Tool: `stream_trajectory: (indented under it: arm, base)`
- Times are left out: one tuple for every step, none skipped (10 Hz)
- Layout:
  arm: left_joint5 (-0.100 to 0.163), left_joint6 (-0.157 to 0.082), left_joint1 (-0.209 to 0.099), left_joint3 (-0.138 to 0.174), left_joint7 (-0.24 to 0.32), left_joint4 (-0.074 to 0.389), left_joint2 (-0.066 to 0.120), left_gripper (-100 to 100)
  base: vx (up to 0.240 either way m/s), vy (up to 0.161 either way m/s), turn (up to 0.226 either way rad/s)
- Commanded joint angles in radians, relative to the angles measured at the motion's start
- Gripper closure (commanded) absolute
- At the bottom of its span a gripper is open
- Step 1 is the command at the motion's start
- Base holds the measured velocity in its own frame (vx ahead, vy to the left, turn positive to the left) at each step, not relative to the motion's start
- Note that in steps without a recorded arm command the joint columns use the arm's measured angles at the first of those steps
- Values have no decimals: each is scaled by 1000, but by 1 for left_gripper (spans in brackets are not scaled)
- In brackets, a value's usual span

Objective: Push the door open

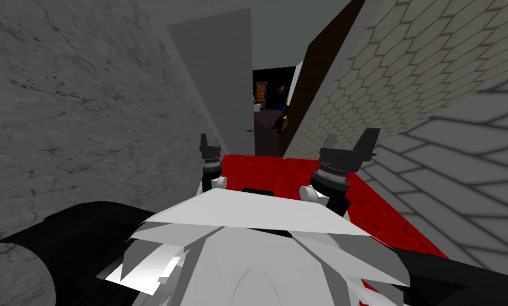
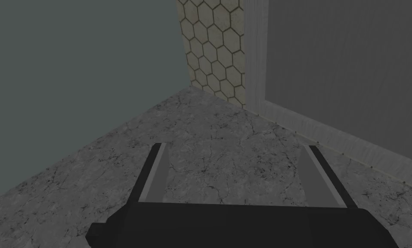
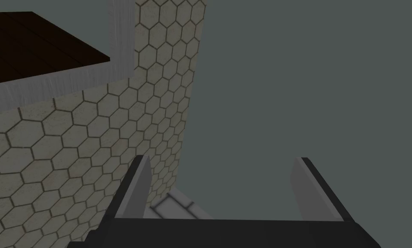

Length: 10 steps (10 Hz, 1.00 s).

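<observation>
Grey door (image 1: 215, 79): ajar ahead and leftward, gap (image 1: 268, 125) beside its edge; likely needs shoving wider. Left gripper (image 1: 210, 139), right gripper (image 1: 351, 139): raised toward the gap, fingers apart, empty, seemingly poised as pushers.

Opening (image 1: 267, 114) ahead; door (image 1: 321, 74) at its left, wall right, rug (image 1: 268, 170) before it.

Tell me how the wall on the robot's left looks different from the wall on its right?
The left wall is dark grey, while the right wall is pale cream. The left wall has wandering, crack-like veins, like marble. The right wall has neat hexagon tiles with dark lines between them. Both walls are flat and patterned all over.
</observation>
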Motion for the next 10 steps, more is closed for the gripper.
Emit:
stream_trajectory:
  arm:
    - [-5, -5, -13, 1, 2, 32, 11, -100]
    - [-7, -6, -18, 1, 3, 43, 14, -100]
    - [-11, -10, -27, 2, 4, 66, 21, -100]
    - [-16, -14, -37, 2, 5, 92, 28, -100]
    - [-19, -16, -44, 3, 6, 109, 32, -100]
    - [-22, -18, -51, 3, 7, 125, 36, -100]
    - [-25, -21, -58, 4, 8, 142, 40, -100]
    - [-27, -23, -64, 4, 9, 159, 44, -100]
    - [-34, -29, -81, 5, 12, 199, 52, -100]
    - [-38, -32, -89, 6, 13, 220, 56, -100]
  base:
    - [81, 12, 15]
    - [144, 7, 39]
    - [145, 6, 28]
    - [152, 11, 32]
    - [150, 7, 28]
    - [130, -13, 19]
    - [101, -10, 24]
    - [85, -4, 23]
    - [119, -7, 44]
    - [130, -2, 36]
